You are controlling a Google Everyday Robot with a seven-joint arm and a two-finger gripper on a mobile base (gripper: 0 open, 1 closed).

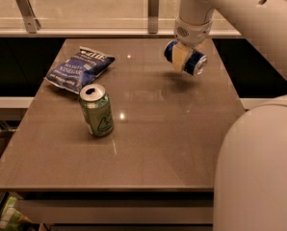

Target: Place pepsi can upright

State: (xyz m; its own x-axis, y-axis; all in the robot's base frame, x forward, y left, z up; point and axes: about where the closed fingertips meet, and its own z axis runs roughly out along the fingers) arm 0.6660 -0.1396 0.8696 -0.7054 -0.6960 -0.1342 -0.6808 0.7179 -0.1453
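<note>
The pepsi can [195, 63] is dark blue with silver ends and lies on its side in my gripper [183, 57] at the far right of the brown table [148, 143]. The gripper comes down from the white arm above and is shut on the can's middle, with a pale finger [181, 56] across its front. The can hangs a little above the tabletop, with its shadow on the surface below it. The logo does not show.
A green can [96, 110] stands upright, left of the table's centre. A blue chip bag [78, 67] lies at the far left. A glass rail with metal posts [153, 8] runs behind the table. My white body [259, 172] fills the lower right.
</note>
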